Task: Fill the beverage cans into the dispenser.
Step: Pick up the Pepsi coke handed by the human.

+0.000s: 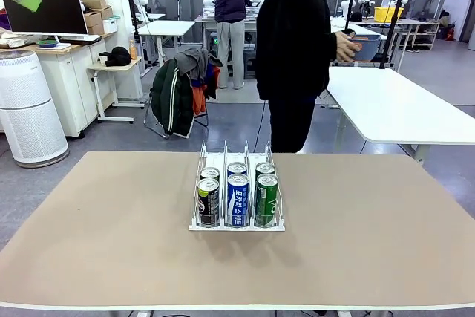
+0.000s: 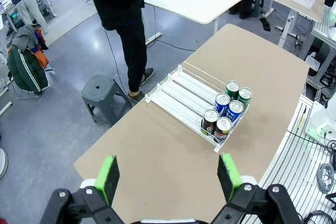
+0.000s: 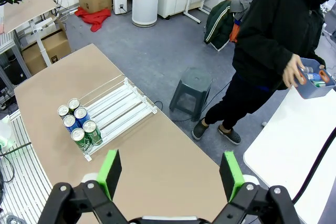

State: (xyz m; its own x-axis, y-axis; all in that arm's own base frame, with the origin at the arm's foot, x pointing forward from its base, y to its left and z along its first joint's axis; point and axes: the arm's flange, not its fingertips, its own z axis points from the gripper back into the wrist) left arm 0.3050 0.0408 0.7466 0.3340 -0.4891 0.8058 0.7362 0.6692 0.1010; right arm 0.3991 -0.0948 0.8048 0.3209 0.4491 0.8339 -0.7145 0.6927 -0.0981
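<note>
Left pincer [image 2: 169, 178]: I see it spread, empty, above the table [image 2: 157, 145]; beverage cans [image 2: 224, 111] ahead, rightward.
Right pincer [image 3: 170, 174]: spread, empty; dispenser [image 3: 118, 106] well apart, ahead-left.

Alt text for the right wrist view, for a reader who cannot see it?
Six cans stand two per lane at one end of the white dispenser on a tan table, seen from above past the open right pincer. Beyond the table, a person in black has a hand on a blue bin.
</note>
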